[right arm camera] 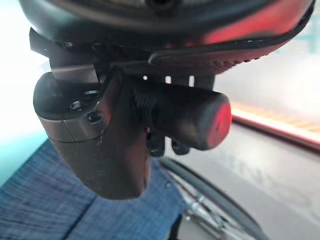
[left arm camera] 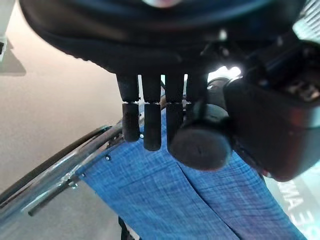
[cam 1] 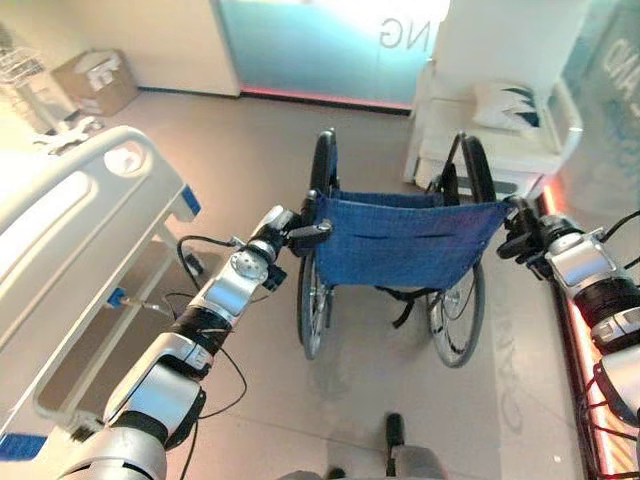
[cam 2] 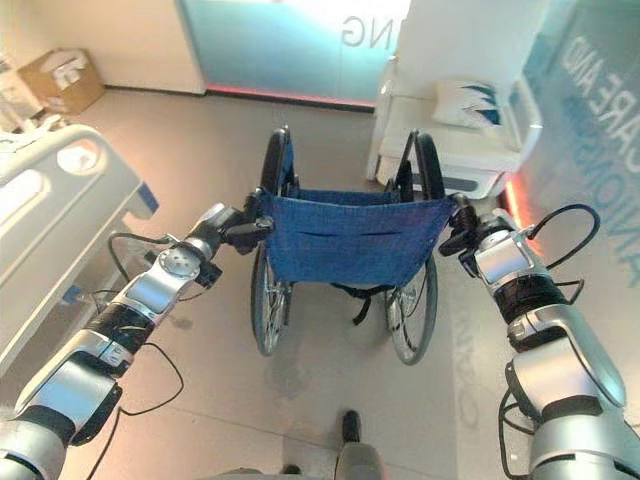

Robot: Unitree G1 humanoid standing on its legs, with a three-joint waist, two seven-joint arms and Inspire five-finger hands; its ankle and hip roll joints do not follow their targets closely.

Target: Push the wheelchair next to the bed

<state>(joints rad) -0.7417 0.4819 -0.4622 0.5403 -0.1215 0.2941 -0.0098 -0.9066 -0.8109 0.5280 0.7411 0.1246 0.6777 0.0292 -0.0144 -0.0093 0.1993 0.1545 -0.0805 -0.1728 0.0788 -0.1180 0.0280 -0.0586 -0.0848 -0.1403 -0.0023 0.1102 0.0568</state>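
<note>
Left eye view: wheelchair (cam 1: 400, 240) centre frame, blue back facing the camera, big wheels on grey floor (cam 1: 250, 170). Left hand (cam 1: 300, 232) at the chair's left push handle (cam 1: 318, 231), fingers curled round it; right hand (cam 1: 522, 238) at the right edge of the blue back, clenched on the right handle. Bed (cam 1: 70, 230) along the left edge, white footboard nearest, well apart from the chair with bare floor between. Cardboard box (cam 1: 95, 80) in the upper left corner, white bench (cam 1: 500, 145) with a pillow (cam 1: 505, 103) upper right, just behind the chair. Right eye view: same layout, chair centre, bed at left edge, bench upper right, both hands on the handles at either top corner of the blue back. Left wrist view: dark fingers (left arm camera: 150, 125) hanging down in a row beside the round handle end (left arm camera: 200, 145), thumb side wrapped round the grip, blue fabric and a wheel rim past them. Right wrist view: handle end (right arm camera: 200, 120) poking out of the closed hand, thumb (right arm camera: 95, 135) folded across it, fingertips curled under, blue fabric lower left, wheel rim lower right.
</note>
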